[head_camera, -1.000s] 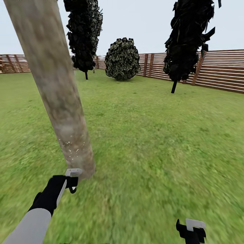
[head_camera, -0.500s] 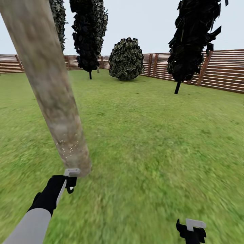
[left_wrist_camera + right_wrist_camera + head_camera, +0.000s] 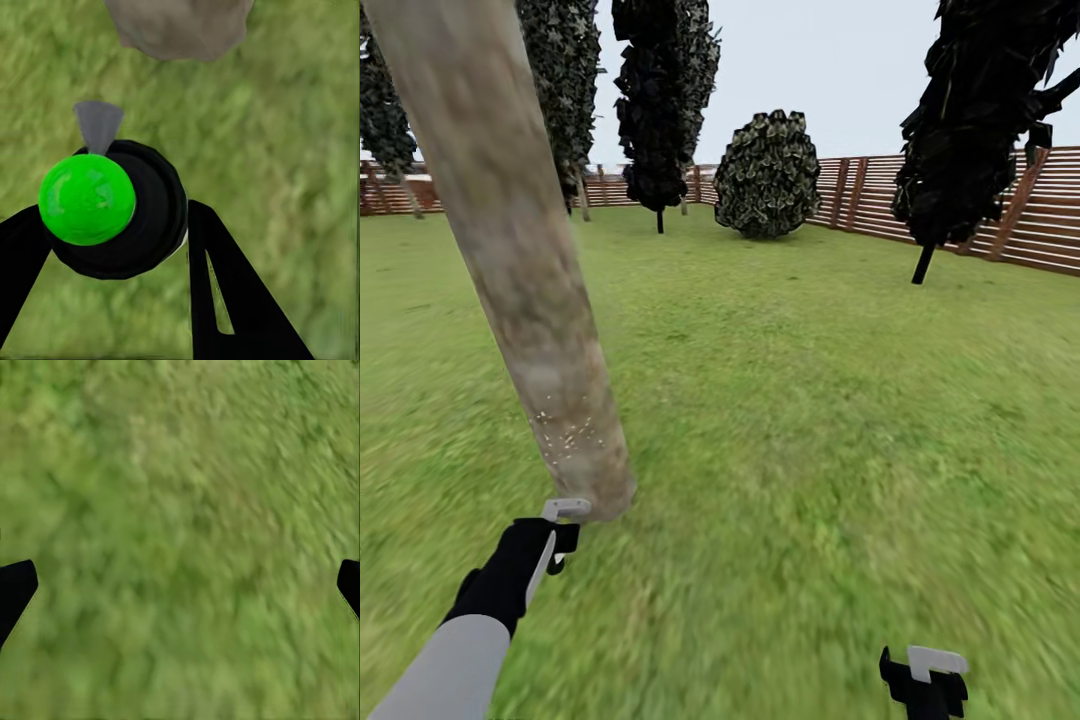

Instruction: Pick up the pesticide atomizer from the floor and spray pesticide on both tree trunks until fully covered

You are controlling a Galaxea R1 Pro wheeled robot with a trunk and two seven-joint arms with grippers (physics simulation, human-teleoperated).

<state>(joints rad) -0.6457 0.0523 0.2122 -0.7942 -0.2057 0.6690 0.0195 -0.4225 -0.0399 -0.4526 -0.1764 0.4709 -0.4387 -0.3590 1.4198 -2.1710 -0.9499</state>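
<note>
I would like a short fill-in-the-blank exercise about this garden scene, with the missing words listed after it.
1. The left gripper is shut on the ______.
2. White specks of pesticide sit on the tree ______.
3. The right gripper hangs open above the ______.
4. A brown wooden ______ rings the lawn.

Missing words: atomizer; trunk; grass; fence

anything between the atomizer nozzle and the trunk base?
Nothing solid. In the left wrist view, bare grass separates the atomizer, held in the left gripper, from the tree trunk. The head view shows white specks on the trunk.
</note>
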